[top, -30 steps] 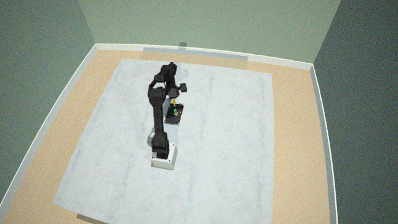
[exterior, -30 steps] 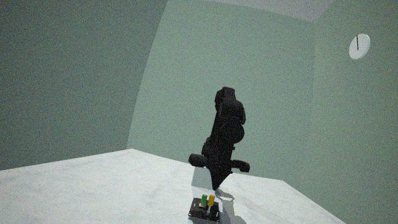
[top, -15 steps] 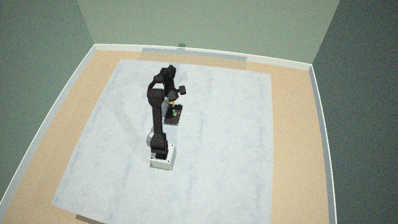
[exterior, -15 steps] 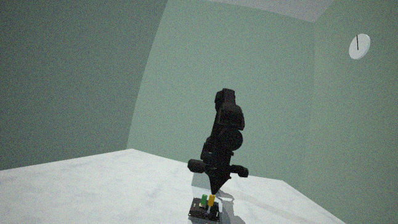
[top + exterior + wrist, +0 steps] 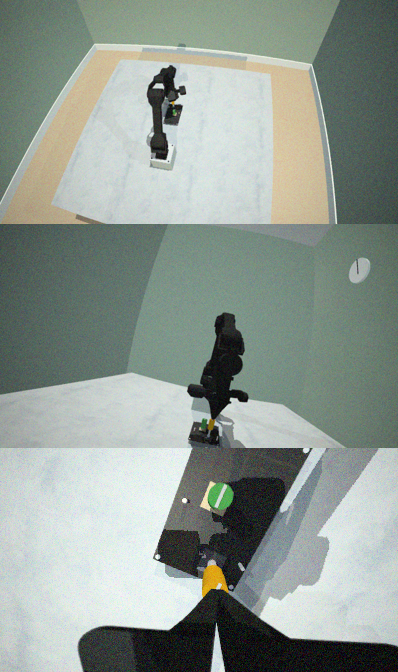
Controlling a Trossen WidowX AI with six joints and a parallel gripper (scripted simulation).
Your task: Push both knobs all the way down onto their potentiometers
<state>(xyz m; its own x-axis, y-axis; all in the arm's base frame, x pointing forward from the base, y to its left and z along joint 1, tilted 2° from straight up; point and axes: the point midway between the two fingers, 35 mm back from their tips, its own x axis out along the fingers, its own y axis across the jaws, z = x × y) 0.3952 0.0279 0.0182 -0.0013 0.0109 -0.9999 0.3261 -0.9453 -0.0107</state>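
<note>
Exterior view: pincer [image 5: 214, 417] [image 5: 216, 595] pressed together, at the orange knob's [image 5: 211, 424] [image 5: 214, 580] top.

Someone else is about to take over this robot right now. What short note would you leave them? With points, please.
Tool [image 5: 173, 101] [image 5: 213, 418] [image 5: 216, 595]: shut, nothing gripped, its tip at the top of the yellow knob.
Board [image 5: 170, 120] [image 5: 196, 436] [image 5: 175, 515]: on the table, below the tool.
Yellow knob [image 5: 172, 103] [image 5: 211, 424] [image 5: 213, 579]: stands high, with bare shaft showing under it.
Green knob [image 5: 174, 112] [image 5: 204, 423] [image 5: 220, 496]: upright on the board; I can't tell whether it is fully down.
Done: nothing I can confirm.
Left: push yellow down, check green, then open the tool, move away and hold still.
</note>
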